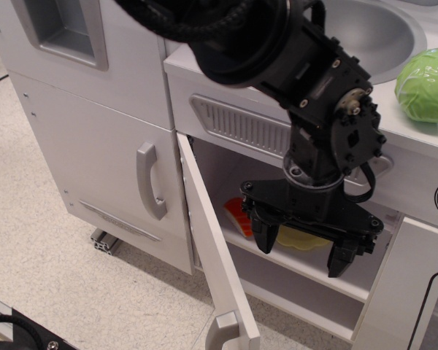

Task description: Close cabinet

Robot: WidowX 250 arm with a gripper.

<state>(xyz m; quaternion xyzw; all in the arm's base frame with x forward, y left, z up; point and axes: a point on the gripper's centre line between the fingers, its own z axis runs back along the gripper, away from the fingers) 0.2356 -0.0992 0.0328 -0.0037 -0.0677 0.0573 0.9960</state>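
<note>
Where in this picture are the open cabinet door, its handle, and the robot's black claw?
cabinet door (pixel 213 240): main camera view, on the door's flat outer face.
door handle (pixel 223 329): main camera view, on the grey bar near the door's lower edge.
gripper (pixel 299 251): main camera view, midway between the two black fingertips.

One open cabinet (pixel 226 240), one black pincer (pixel 303 257), one green cabbage (pixel 426 84), one sink (pixel 379 33), two grey door handles (pixel 150 180).

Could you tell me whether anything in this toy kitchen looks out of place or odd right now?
Only the cabinet door stands out: it hangs wide open toward the camera, baring the inner shelf with an orange-and-white toy and a yellow one. The gripper hovers before the shelf, jaws open and empty. Nothing looks spilled or damaged.
</note>
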